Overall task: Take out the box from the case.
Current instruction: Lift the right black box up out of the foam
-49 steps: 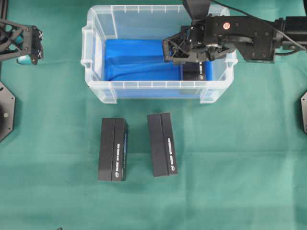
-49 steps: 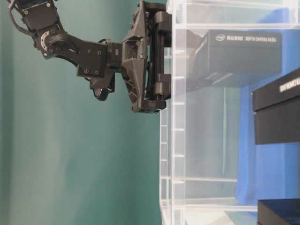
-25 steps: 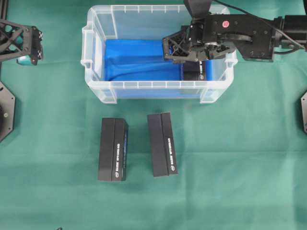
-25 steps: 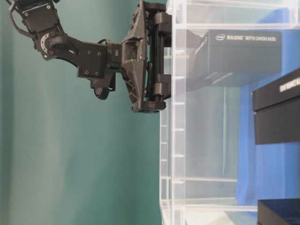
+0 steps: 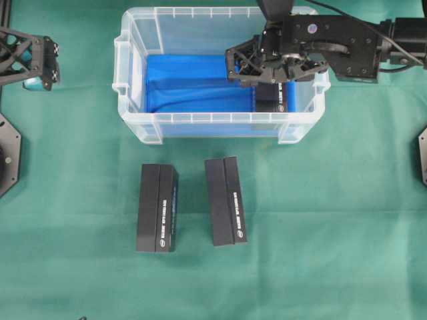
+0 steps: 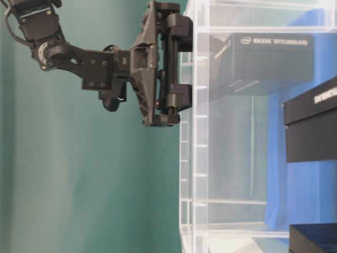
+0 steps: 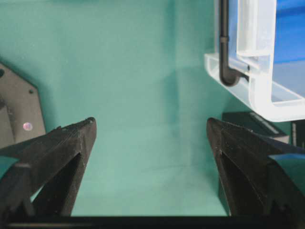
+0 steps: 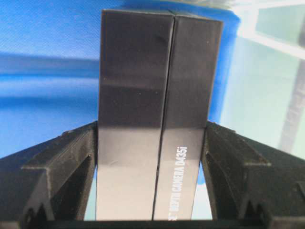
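Note:
The case (image 5: 200, 119) is a clear plastic bin with a blue cloth (image 5: 193, 83) on its bottom, at the back middle of the table. A black box (image 5: 270, 99) lies flat in its right part. My right gripper (image 5: 270, 81) reaches down into the case and is shut on that box. The right wrist view shows both fingers (image 8: 76, 157) pressed on the sides of the box (image 8: 157, 71). Whether the box rests on the cloth I cannot tell. My left gripper (image 5: 40, 63) hangs open at the far left, with nothing between its fingertips (image 7: 151, 126).
Two more black boxes (image 5: 157, 207) (image 5: 225, 201) lie side by side on the green cloth in front of the case. The case's left corner and handle (image 7: 259, 90) show in the left wrist view. Black arm bases sit at both table edges.
My right gripper has hardly moved, still shut on the box. The left arm has not moved.

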